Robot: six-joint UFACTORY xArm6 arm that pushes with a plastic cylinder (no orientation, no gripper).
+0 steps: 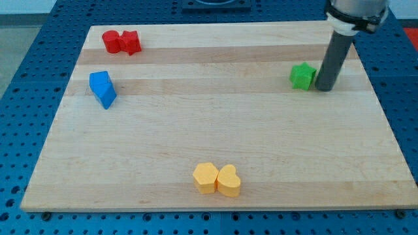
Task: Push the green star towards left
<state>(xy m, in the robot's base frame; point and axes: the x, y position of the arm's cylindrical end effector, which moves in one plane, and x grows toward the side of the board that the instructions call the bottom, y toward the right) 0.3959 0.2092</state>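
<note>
The green star [302, 76] lies on the wooden board [215, 117] at the view's upper right. My tip [325, 87] is at the end of the dark rod and stands right beside the star's right side, touching it or nearly so. The rod rises toward the view's top right corner.
Two red blocks [121, 42] lie side by side at the view's upper left. Two blue blocks [102, 89] sit together at the left. A yellow hexagon-like block [205, 177] and a yellow heart [228, 181] touch each other near the bottom edge. A blue perforated table surrounds the board.
</note>
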